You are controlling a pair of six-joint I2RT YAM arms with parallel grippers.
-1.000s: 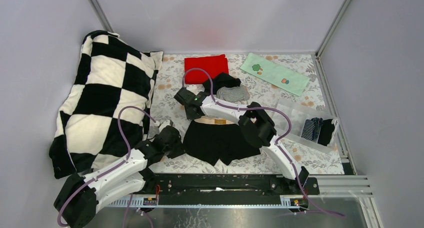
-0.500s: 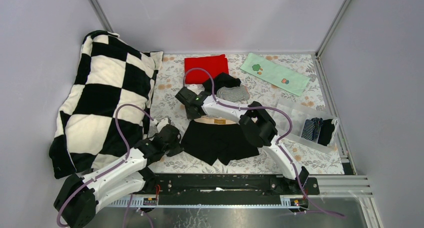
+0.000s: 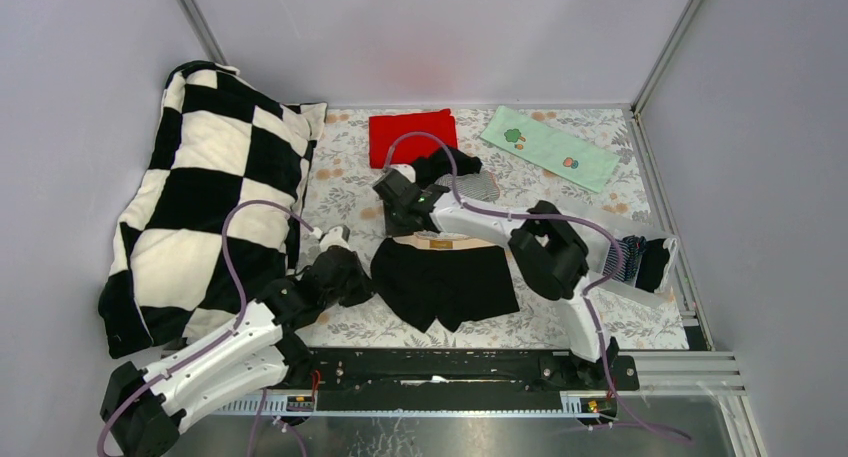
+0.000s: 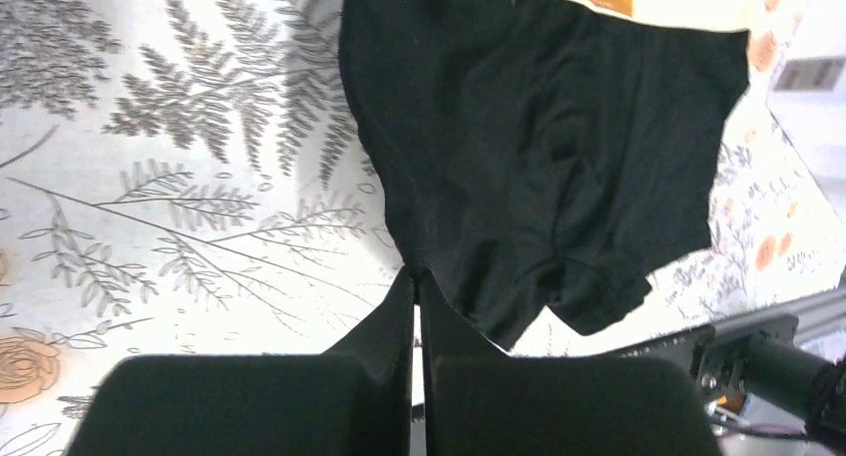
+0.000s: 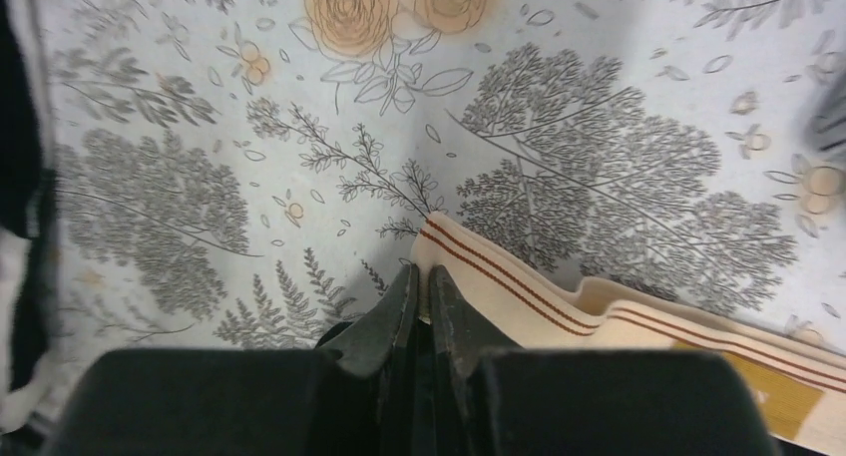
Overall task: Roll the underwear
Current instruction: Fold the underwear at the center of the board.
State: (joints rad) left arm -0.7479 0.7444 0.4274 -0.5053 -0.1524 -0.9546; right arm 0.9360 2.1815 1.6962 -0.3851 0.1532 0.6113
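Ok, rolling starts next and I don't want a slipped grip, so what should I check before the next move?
1. Left end effector shut on the leg edge of the black cloth briefs: ok.
2. Right end effector shut on the corner of their beige striped waistband: ok.
3. Briefs spread flat on the floral tablecloth except for the lifted left side: ok.
4. Grey pinstriped cloth clear of the waistband: cannot tell, the right arm covers the gap.

Grey pinstriped briefs [image 3: 481, 186] half hidden behind right arm [image 3: 470, 220]; black underwear [image 4: 539, 127] cut by top edge
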